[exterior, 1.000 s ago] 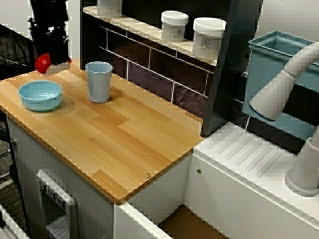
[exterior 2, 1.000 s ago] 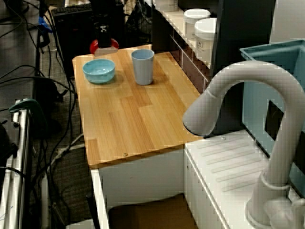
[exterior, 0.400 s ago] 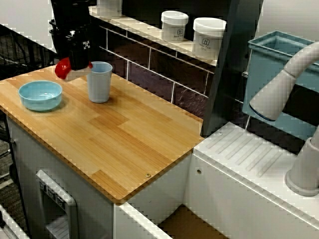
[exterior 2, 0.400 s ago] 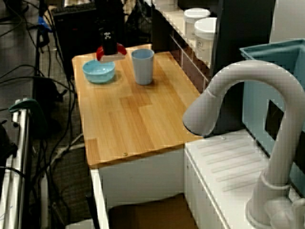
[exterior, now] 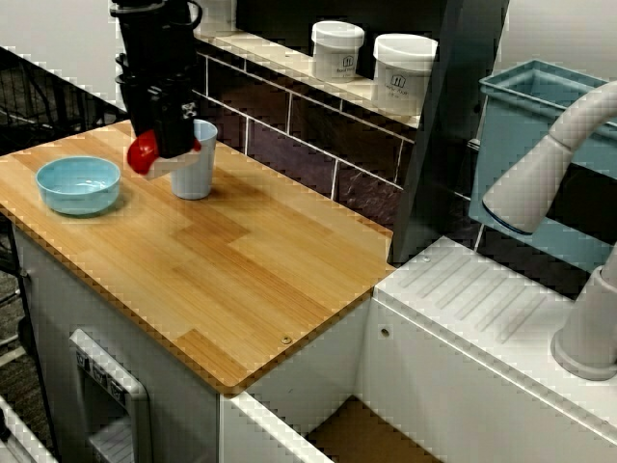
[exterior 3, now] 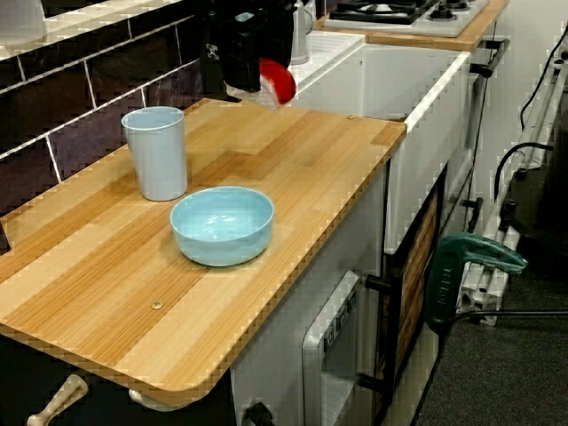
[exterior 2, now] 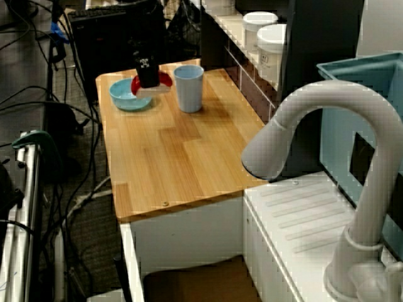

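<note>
My black gripper (exterior: 162, 154) hangs low over the wooden counter (exterior: 241, 270), shut on a small red object (exterior: 143, 154) with a pale part beside it. In the front view it overlaps the light-blue cup (exterior: 199, 179), which stands upright. The light-blue bowl (exterior: 79, 183) sits to its left. From above the tap, the gripper (exterior 2: 150, 83) and red object (exterior 2: 164, 80) hover between the bowl (exterior 2: 126, 99) and cup (exterior 2: 189, 88). In the view from the counter's end, the gripper (exterior 3: 257, 89) holds the red object (exterior 3: 279, 82) behind the bowl (exterior 3: 222, 224) and right of the cup (exterior 3: 156, 153).
Two white jars (exterior: 337, 48) (exterior: 403, 72) stand on the tiled shelf behind. A white sink top (exterior: 482, 309) with a grey tap (exterior: 554, 159) and a blue bin (exterior: 540, 145) lies to the right. Cables (exterior 2: 38, 113) and a green handle (exterior 3: 466, 257) lie beyond the counter's end.
The gripper has carried the red object from the counter's back left corner rightward, coming in beside the cup. Cup and bowl have not moved.
</note>
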Motion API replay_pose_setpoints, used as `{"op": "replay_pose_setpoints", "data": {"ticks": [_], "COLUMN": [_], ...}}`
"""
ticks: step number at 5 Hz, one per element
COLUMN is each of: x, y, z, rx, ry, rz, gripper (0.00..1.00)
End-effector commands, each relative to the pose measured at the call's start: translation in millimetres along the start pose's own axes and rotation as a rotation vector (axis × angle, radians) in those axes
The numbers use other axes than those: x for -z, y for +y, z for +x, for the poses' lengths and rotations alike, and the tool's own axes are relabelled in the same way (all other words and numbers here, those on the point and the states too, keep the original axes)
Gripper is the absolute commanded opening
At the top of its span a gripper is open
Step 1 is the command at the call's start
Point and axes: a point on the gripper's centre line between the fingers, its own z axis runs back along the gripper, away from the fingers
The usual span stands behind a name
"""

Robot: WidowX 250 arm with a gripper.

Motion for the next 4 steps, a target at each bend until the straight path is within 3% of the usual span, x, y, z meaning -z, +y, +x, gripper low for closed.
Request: {"op": "replay_pose_setpoints", "data": {"ticks": [1,4], "x": [2.0,49.5], "y": [-27.6,-54.9], "z": [11.4,25.1], "rx": [0.024,0.051], "ry": [-0.055,-0.004], "rz": [0.012,0.057], "gripper": [0.0,0.0]}}
